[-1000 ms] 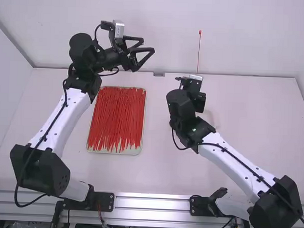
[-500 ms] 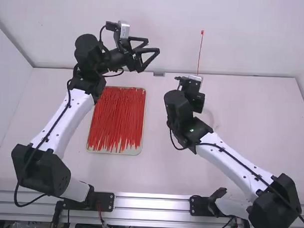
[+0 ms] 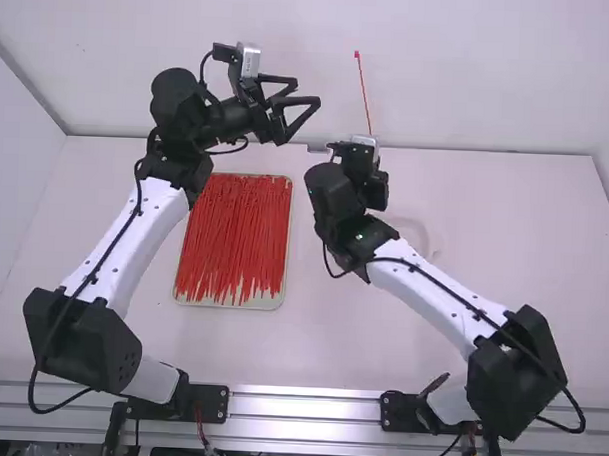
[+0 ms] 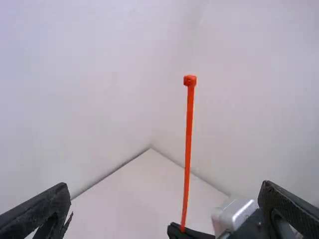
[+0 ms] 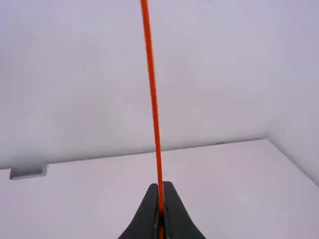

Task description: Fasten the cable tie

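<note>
A single red cable tie [image 3: 362, 90] is held upright by its lower end, pinched between the closed fingers of the right gripper [image 5: 160, 188], beyond the far right corner of the tray [image 3: 229, 303] of spare ties [image 3: 234, 236]. The left gripper [image 3: 304, 116] is spread wide and empty above the tray's far edge, with open air left between it and the held tie.

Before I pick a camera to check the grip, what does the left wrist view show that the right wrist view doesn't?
Left wrist view: the locking head and the open left gripper framing it. Right wrist view: the right gripper shut on the cable tie, seen close up. Both: the tie's orange strap, upright against the white wall.
</note>
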### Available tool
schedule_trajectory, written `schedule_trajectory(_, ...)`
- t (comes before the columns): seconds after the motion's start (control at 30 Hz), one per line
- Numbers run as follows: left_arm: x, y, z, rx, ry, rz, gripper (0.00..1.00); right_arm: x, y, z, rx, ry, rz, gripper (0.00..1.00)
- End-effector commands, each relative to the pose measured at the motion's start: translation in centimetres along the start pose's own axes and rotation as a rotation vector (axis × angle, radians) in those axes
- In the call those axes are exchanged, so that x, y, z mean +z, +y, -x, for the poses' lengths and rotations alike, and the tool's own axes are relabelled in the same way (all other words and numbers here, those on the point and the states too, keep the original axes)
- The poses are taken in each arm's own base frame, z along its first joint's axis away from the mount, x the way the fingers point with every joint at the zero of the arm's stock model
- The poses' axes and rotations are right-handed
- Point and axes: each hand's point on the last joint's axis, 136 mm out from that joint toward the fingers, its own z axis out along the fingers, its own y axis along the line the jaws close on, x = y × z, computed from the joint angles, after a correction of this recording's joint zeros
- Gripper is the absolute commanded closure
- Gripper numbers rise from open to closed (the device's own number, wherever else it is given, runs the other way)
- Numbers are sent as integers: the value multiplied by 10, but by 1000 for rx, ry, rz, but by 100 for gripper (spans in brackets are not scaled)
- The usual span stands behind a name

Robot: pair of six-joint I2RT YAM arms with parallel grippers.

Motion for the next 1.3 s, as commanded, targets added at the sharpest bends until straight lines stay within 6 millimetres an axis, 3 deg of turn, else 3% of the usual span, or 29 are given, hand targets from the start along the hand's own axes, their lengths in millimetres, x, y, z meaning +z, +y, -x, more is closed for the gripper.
schedule_trajectory(0.0,3,-4,11,15,-25,14,1,0,-4,13,39,-19,-66,100)
schedule_trajectory(0.17,3,2,12,-15,-39,51,1,-6,-6,14,33,-34,-143,100)
schedule_trajectory(0.43,17,-10,14,14,-70,53,1,-9,-3,14,31,-39,-146,100)
schedule_trajectory(0.6,23,-22,13,38,-73,26,0,-24,5,15,15,-53,-137,100)
schedule_trajectory(0.93,23,-22,13,32,-75,25,30,-43,21,16,-35,-68,-86,100)
schedule_trajectory(1.03,21,-19,15,33,-78,33,45,-46,22,16,-43,-71,-87,100)
schedule_trajectory(1.27,22,-23,19,46,-96,19,53,-44,20,16,-43,-70,-97,100)
